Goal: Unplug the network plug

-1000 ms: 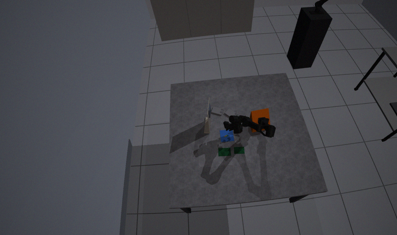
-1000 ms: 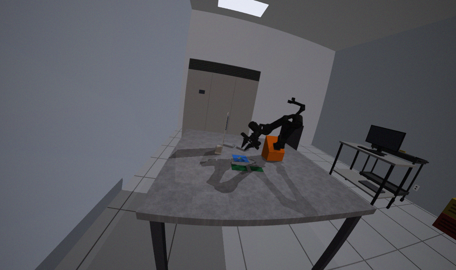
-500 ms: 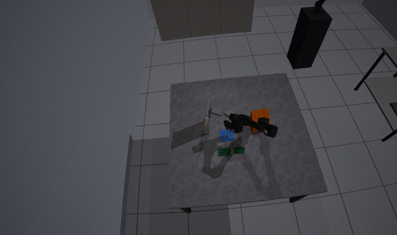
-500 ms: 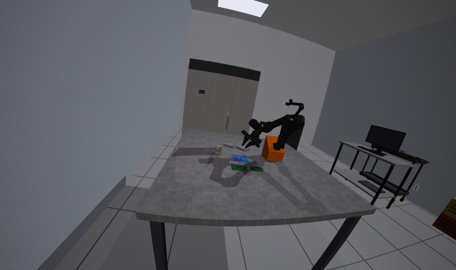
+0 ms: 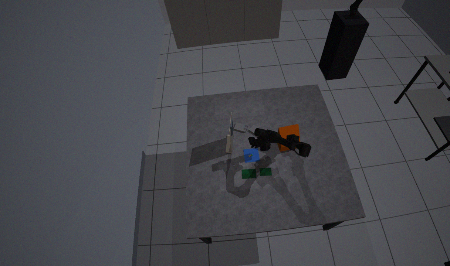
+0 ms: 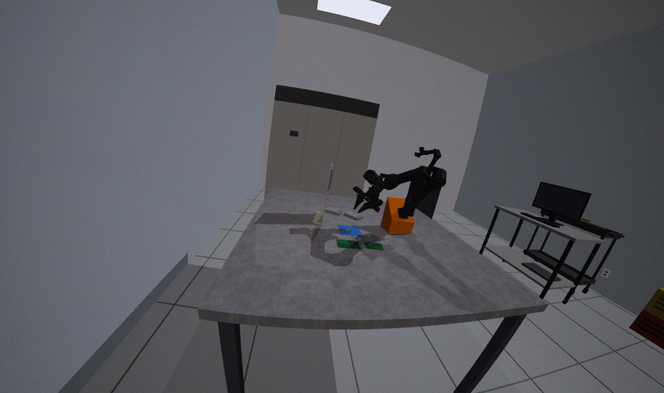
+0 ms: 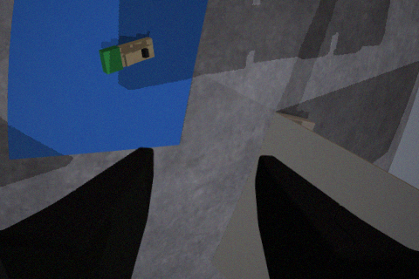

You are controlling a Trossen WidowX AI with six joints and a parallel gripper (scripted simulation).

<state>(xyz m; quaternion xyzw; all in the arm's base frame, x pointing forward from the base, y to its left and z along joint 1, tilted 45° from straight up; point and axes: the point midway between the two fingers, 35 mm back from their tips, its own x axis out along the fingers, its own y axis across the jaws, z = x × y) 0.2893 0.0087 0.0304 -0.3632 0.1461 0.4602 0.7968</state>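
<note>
The small tan plug (image 7: 129, 54) (image 5: 250, 154) (image 6: 348, 230) with a green end lies flat inside the blue marked square (image 7: 58, 99) (image 5: 247, 159) (image 6: 355, 231) on the table. My gripper (image 7: 205, 166) (image 5: 253, 142) (image 6: 362, 205) hangs above the table beside the square. Its fingers stand apart with nothing between them, and it is clear of the plug. The thin upright panel (image 5: 230, 125) (image 6: 329, 180) (image 7: 326, 169) stands to the left on its beige foot (image 5: 228, 143). Its socket is too small to make out.
Two green patches (image 5: 249, 173) (image 6: 347, 244) lie on the table in front of the blue square. The arm stands on an orange block (image 5: 288, 130) (image 6: 396, 219). Flat white pieces (image 5: 241, 127) (image 6: 333, 211) lie near the panel.
</note>
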